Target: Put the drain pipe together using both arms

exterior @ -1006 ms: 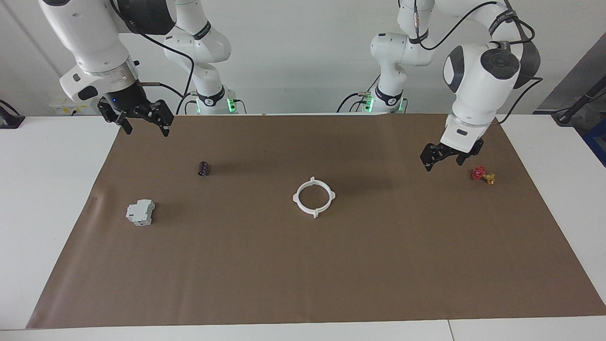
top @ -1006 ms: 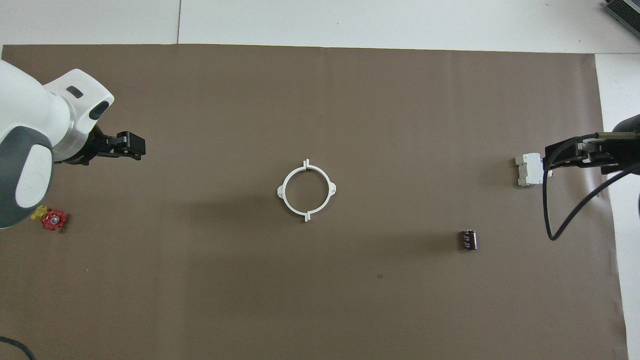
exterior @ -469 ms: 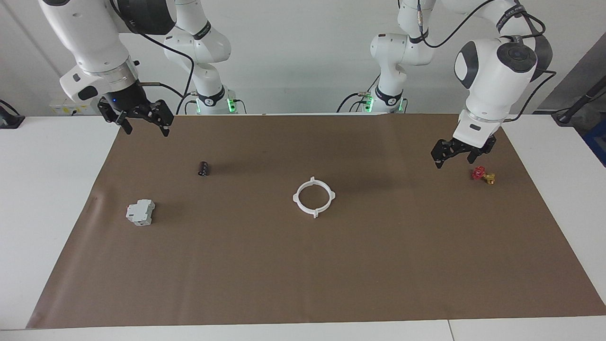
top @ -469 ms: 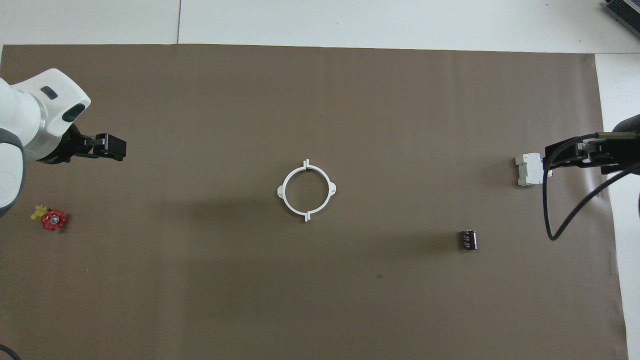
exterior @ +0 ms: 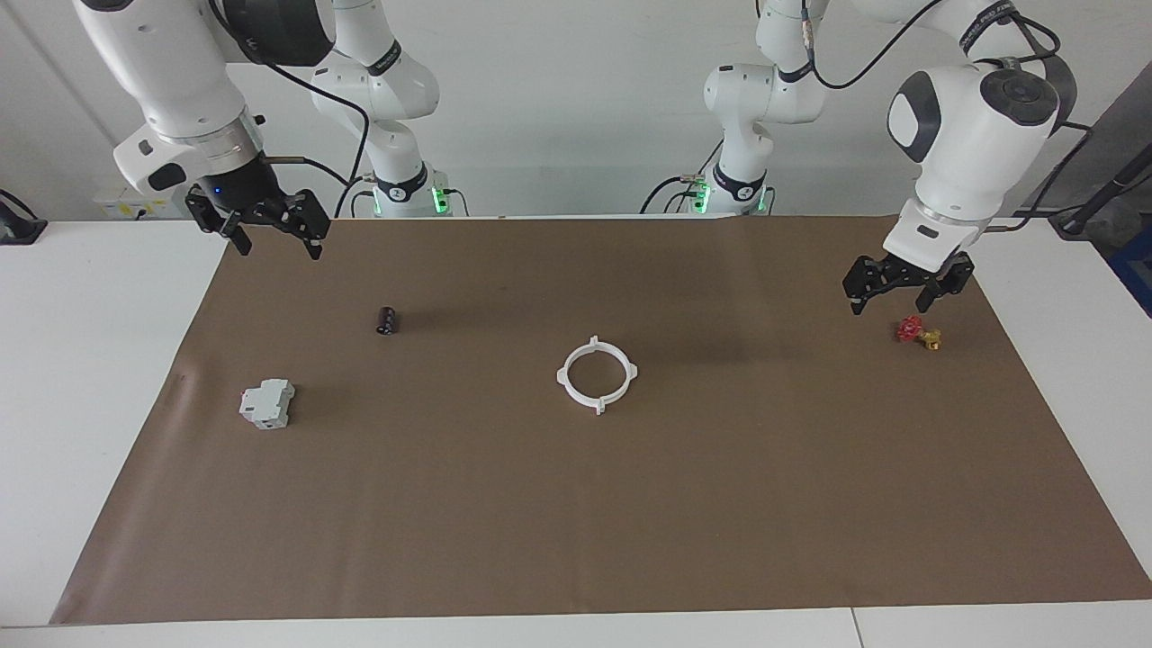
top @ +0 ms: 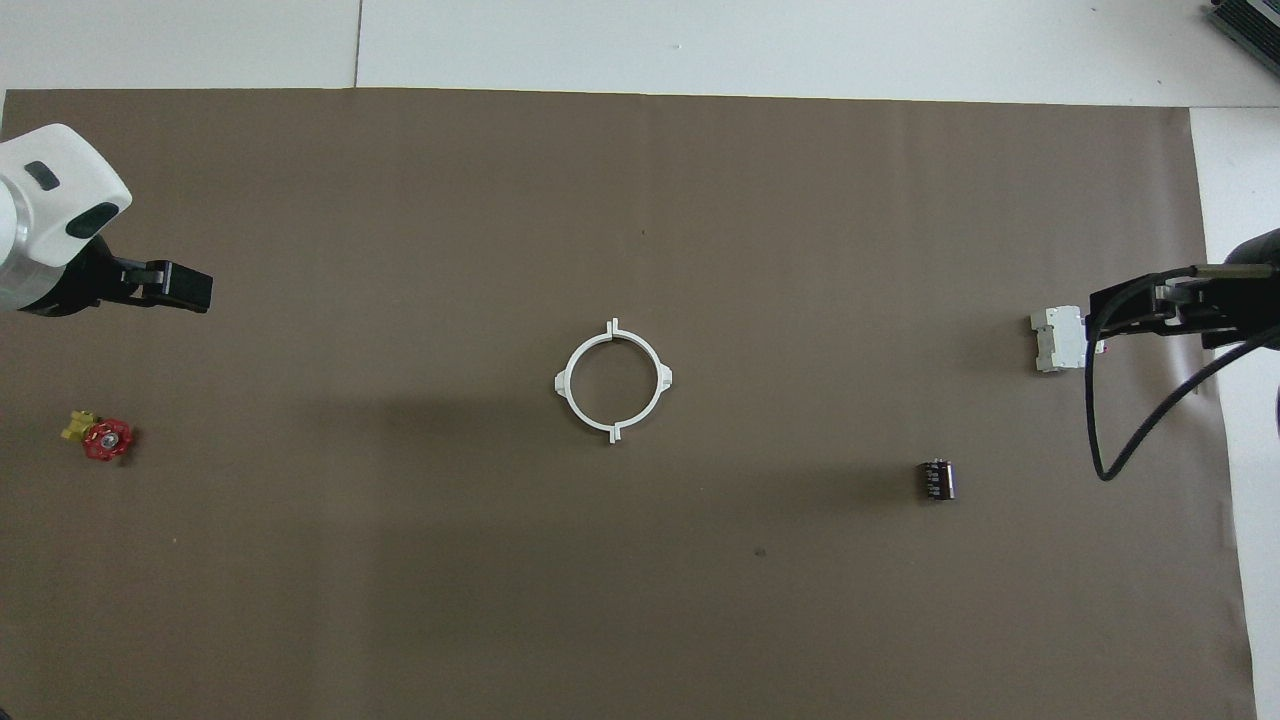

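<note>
The drain pipe [exterior: 563, 378] lies in the middle of the brown mat as one closed white ring with small tabs; it also shows in the overhead view [top: 568, 390]. No gripper touches it. My left gripper [exterior: 891, 304] is open and empty. It hangs over the mat close to the red-and-yellow valve [exterior: 918, 332], toward the left arm's end, and shows in the overhead view [top: 190, 290]. My right gripper [exterior: 279, 245] is open and empty. It is raised over the mat's edge at the right arm's end, and in the overhead view [top: 1115, 312] it stands beside the grey-white block.
A grey-white boxy block [exterior: 267, 403] and a small black cylinder [exterior: 386, 319] lie toward the right arm's end. The valve [top: 100, 437] lies toward the left arm's end. The brown mat [exterior: 576, 540] covers most of the white table.
My left gripper has drawn away from the ring toward the left arm's end of the table, to a spot beside the valve. The right arm and the ring have not moved.
</note>
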### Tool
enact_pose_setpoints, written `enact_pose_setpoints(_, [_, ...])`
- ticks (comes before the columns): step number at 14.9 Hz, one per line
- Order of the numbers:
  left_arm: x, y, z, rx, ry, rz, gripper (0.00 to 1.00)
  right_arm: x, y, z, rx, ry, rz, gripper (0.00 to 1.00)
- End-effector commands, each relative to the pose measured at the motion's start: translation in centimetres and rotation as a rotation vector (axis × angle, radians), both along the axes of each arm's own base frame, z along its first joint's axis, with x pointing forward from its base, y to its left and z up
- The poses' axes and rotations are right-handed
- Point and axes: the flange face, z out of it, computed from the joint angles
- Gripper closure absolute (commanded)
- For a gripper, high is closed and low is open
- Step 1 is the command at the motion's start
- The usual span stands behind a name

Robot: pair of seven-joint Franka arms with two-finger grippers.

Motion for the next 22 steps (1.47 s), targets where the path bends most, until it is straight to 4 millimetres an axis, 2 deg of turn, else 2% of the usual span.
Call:
enact_pose_setpoints(1, [-1.3, 0.6, 2.0, -0.006, 0.058, -0.007, 0.00, -0.1, -0.3, 0.1, 0.002, 0.011, 0.011, 0.00])
enact_pose_setpoints(5, [-3.9, -2.4, 9.2, -0.016, 0.086, -0.051, 0.00, -0.1, -0.3, 0.1, 0.002, 0.011, 0.011, 0.00])
enact_pose_setpoints(7, [-5.0, -1.6, 10.6, -0.022, 0.088, -0.041, 0.00, -0.1, -0.3, 0.1, 0.002, 0.011, 0.011, 0.00])
enact_pose_setpoints(9, [-5.7, -1.3, 9.6, -0.037, 0.060, -0.054, 0.00, -0.1, -0.3, 0.1, 0.002, 0.011, 0.011, 0.00])
enact_pose_setpoints(12, [-5.3, -1.7, 8.4, -0.040, 0.042, -0.097, 0.00, -0.1, -0.3, 0.1, 0.004, 0.011, 0.011, 0.00])
enact_pose_setpoints(16, [-2.6, -2.9, 5.3, -0.055, 0.074, -0.101, 0.00, -0.1, -0.3, 0.1, 0.002, 0.011, 0.011, 0.00])
enact_pose_setpoints(17, [-1.9, -3.1, 5.3, -0.074, 0.087, -0.094, 0.00, -0.1, -0.3, 0.1, 0.002, 0.011, 0.011, 0.00])
enact_pose_setpoints(19, [-2.1, -2.7, 7.1, -0.100, 0.111, -0.080, 0.00, -0.1, -0.3, 0.1, 0.002, 0.011, 0.011, 0.00])
enact_pose_setpoints(22, [-2.6, -2.5, 7.7, -0.102, 0.105, -0.081, 0.00, -0.1, -0.3, 0.1, 0.002, 0.011, 0.011, 0.00])
